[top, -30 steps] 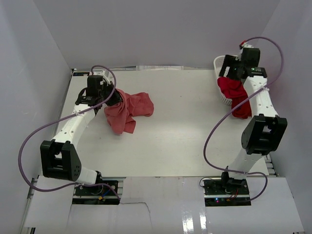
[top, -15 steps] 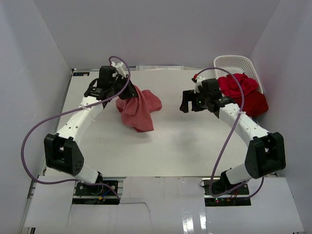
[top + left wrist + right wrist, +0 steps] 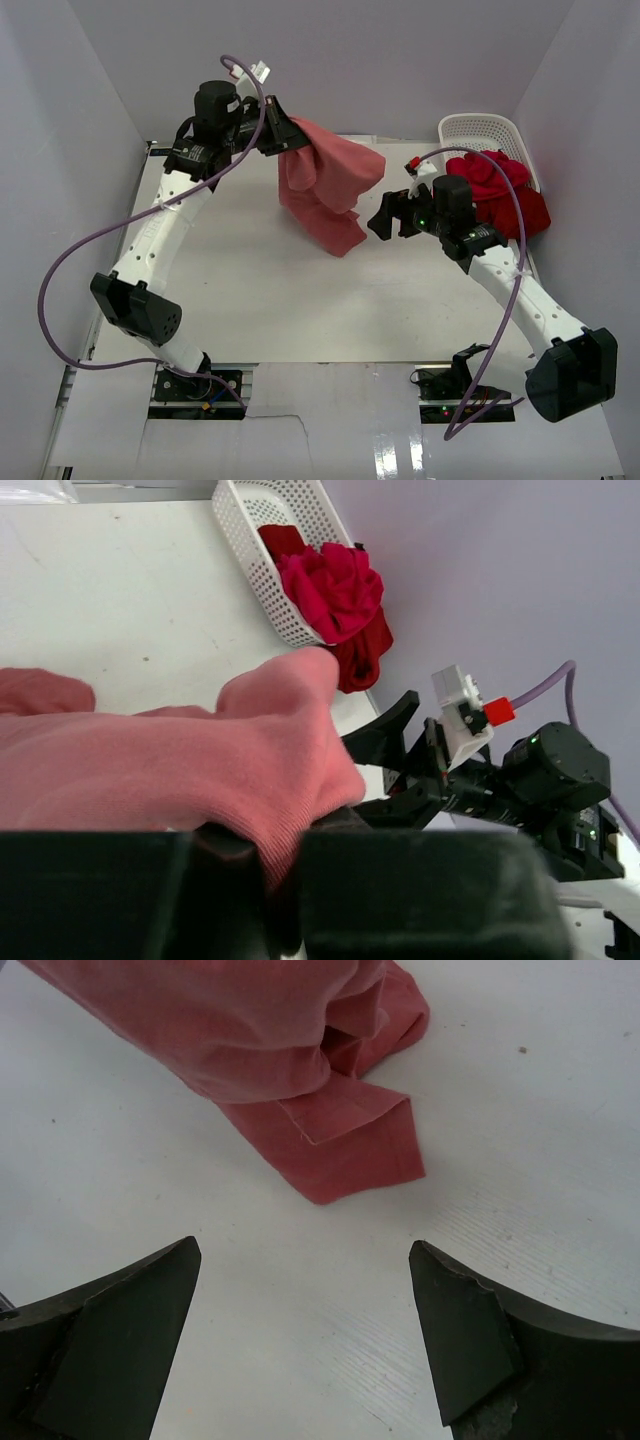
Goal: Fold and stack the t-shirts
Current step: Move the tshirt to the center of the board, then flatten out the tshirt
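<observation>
On the white table [image 3: 250,300], a dusty salmon-red t-shirt [image 3: 325,190] is held up at the back left by the left gripper [image 3: 283,135], whose fingers are clamped on a bunched edge of the cloth. The shirt is hung in crumpled folds toward the middle, and its lower hem appears to be laid on the tabletop in the right wrist view. Just to the right, the right gripper [image 3: 385,215] is pointed at that lower end, its fingers spread wide apart and kept just clear of the cloth. At the far right corner, a white lattice basket [image 3: 480,128] is filled by a bright crimson t-shirt [image 3: 490,172] — and a darker red t-shirt [image 3: 527,212] is draped over its near side.
</observation>
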Motion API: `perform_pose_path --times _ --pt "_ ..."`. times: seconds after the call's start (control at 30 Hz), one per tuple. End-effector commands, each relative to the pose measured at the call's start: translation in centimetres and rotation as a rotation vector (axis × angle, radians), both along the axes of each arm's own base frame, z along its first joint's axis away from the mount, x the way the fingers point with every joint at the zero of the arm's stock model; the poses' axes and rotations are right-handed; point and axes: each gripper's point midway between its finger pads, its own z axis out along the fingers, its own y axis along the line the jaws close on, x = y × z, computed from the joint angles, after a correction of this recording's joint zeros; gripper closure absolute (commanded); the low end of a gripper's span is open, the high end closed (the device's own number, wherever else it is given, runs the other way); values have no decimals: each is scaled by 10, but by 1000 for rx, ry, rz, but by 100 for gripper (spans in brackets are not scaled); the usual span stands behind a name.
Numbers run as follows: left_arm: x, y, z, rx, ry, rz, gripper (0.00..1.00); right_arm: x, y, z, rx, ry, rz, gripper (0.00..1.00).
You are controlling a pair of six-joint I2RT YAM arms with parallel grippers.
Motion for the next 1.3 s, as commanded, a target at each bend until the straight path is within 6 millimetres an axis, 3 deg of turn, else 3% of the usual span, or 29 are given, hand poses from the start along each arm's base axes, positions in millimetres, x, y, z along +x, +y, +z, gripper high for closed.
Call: perform_pose_path --times 0.0,0.07,0.1,0.13,0.17,0.2,0.23,0.4,0.53,0.6,0.67,0.73,0.77,0.83,0.87,0.9,0.93,0.97,1.03,1.1,1.13,1.17,1.23,1.27 --pt "-12 22 -12 1 57 39 75 -2 9 3 40 -12 43 9" --pt "-15 33 -34 36 88 86 66 -5 11 -5 48 6 59 8" --pt "-16 39 -39 51 87 109 57 -6 13 -9 51 16 65 8" --pt "-14 47 -43 77 72 149 32 -8 17 -12 54 22 82 9" --pt "-16 51 -52 97 79 164 24 -9 19 -15 55 22 84 8" --pt "-21 57 -47 103 59 183 18 -9 21 -22 54 36 90 8" --pt "-22 61 -48 113 57 200 2 -10 25 -25 59 42 104 9" --pt "-24 84 -56 184 59 285 2 -8 54 -46 64 96 170 8" --pt "-22 111 -73 226 93 356 2 -14 90 -68 16 132 231 8" --pt "-22 115 -84 247 106 347 2 -10 105 -86 -4 159 247 7" --pt "-22 119 -99 270 129 354 2 -7 123 -88 -18 155 267 5" --pt "-22 125 -109 289 141 369 2 -6 139 -109 -67 187 273 5" --pt "-22 127 -111 294 141 375 2 3 151 -100 -61 159 273 4" --pt "-22 133 -112 304 136 390 2 1 160 -123 -131 205 272 3" --pt "-22 134 -111 307 132 393 2 10 170 -114 -126 185 269 2" --pt "-22 135 -109 308 126 399 2 12 175 -128 -151 207 272 1" --pt "-21 138 -109 312 123 409 2 14 186 -121 -155 202 284 36" --pt "-22 138 -109 312 122 410 2 15 190 -130 -178 225 287 56" --pt "-22 141 -108 312 121 422 2 8 203 -124 -189 236 319 92" --pt "-21 144 -110 317 125 439 2 0 217 -98 -168 213 364 92" --pt "-21 147 -109 316 123 455 2 -13 226 -83 -140 208 418 92" --pt "-21 152 -109 319 127 483 2 -22 229 -52 -92 181 452 92" --pt "-21 159 -107 314 125 513 2 -36 225 -12 -24 163 485 92" --pt "-21 161 -107 313 127 523 2 -46 213 39 41 85 494 92"
